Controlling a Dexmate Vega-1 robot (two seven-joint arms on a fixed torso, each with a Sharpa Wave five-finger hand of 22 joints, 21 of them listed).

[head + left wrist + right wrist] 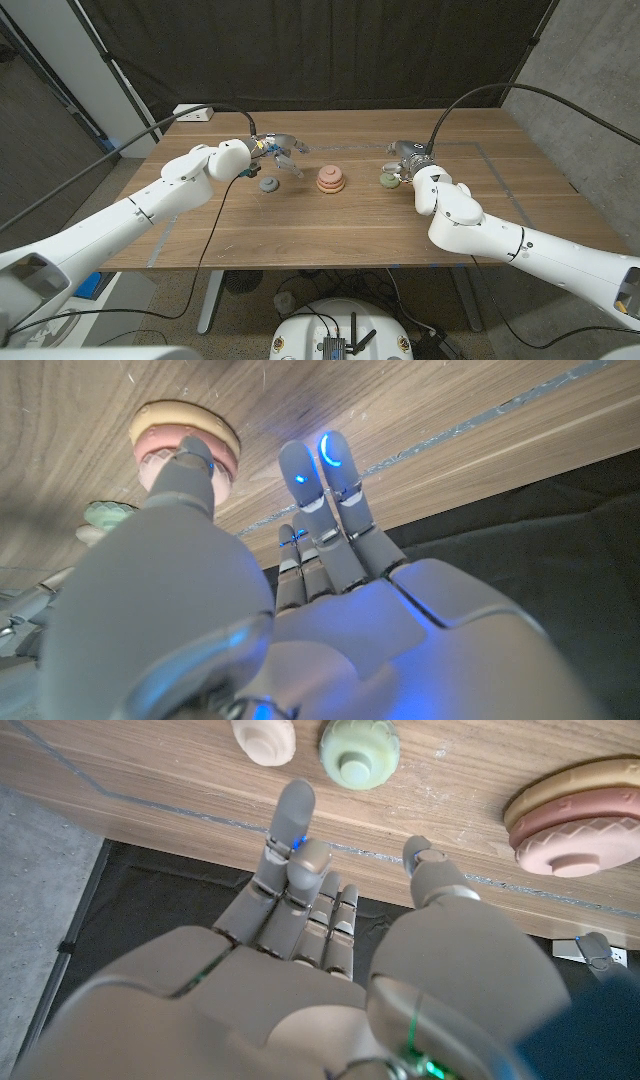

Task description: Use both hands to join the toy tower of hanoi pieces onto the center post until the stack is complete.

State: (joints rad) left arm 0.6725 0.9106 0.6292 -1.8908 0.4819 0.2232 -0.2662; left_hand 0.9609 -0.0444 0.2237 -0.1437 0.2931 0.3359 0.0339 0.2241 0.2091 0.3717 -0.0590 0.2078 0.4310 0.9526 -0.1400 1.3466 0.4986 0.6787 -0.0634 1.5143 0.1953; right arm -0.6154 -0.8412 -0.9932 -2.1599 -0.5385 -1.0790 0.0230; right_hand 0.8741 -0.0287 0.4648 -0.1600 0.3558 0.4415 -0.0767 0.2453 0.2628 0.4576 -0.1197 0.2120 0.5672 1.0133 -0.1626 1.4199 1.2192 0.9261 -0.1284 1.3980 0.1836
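Both arms enter from the near corners of the wooden table (330,225). Stack (332,179) of rings, pink on tan, sits mid-table between the two hands, touching neither.

Left hand (275,150): above the table, left of the stack, fingers extended and slightly apart, holding nothing. Grey piece (269,184) lies on the table just below it, toward the near edge, apart from the fingers.

Right hand (408,156): right of the stack, fingers straight and loosely spread, empty. Green piece (386,179) lies just beside it on the stack side; cream piece (264,740) next to the green one in the right wrist view. Neither is gripped.

White power strip (193,113) at the far left corner.
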